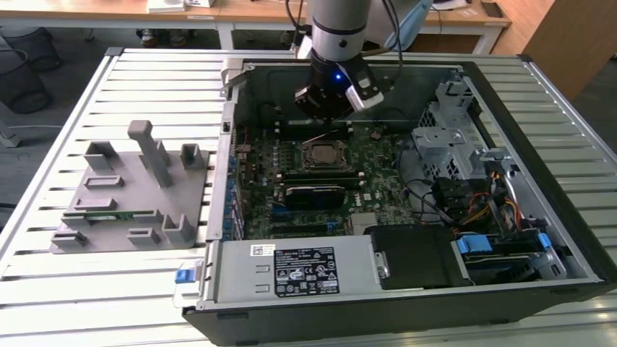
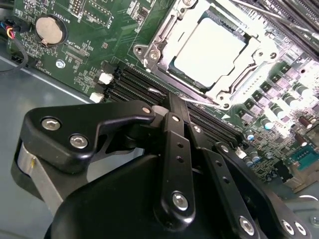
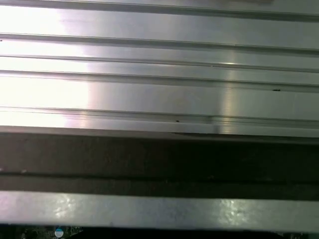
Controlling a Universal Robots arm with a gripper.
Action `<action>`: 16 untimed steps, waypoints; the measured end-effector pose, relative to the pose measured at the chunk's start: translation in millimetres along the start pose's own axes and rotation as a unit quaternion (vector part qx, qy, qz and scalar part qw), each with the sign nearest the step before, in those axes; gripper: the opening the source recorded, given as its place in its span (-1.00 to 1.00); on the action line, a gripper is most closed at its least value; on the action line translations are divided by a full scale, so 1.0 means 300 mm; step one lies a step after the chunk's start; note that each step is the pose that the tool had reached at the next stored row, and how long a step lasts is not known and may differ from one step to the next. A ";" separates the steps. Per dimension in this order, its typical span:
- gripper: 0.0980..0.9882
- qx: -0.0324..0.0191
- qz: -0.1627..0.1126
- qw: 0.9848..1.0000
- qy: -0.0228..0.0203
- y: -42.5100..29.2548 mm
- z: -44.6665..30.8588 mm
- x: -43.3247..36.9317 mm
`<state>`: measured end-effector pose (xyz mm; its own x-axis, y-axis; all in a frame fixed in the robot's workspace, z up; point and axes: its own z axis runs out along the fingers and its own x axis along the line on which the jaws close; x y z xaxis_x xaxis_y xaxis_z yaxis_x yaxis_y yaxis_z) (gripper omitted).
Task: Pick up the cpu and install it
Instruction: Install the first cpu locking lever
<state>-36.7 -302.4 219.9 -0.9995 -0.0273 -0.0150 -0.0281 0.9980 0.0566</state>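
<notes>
The cpu shows its silvery-white top and lies inside the black motherboard socket with the metal frame. In the exterior view the cpu sits mid-board in the open computer case. My gripper hangs just above the memory slots beside the socket, its black fingers drawn together with nothing between them. In the exterior view my gripper hovers slightly behind the socket, apart from the cpu.
A grey holder block with a green memory stick stands on the slatted table at the exterior view's left. Case walls, a power supply, a drive cage and cables surround the board.
</notes>
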 end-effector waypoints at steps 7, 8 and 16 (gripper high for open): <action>-0.98 0.000 0.000 1.000 0.000 -0.001 0.011 -0.008; -0.98 0.000 0.000 1.000 0.000 -0.001 0.013 -0.010; -0.98 0.000 -0.001 1.000 0.000 -0.003 0.030 -0.022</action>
<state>-29.8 -302.5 210.8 -0.9995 -0.0284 -0.0150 -0.0292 0.9980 0.0565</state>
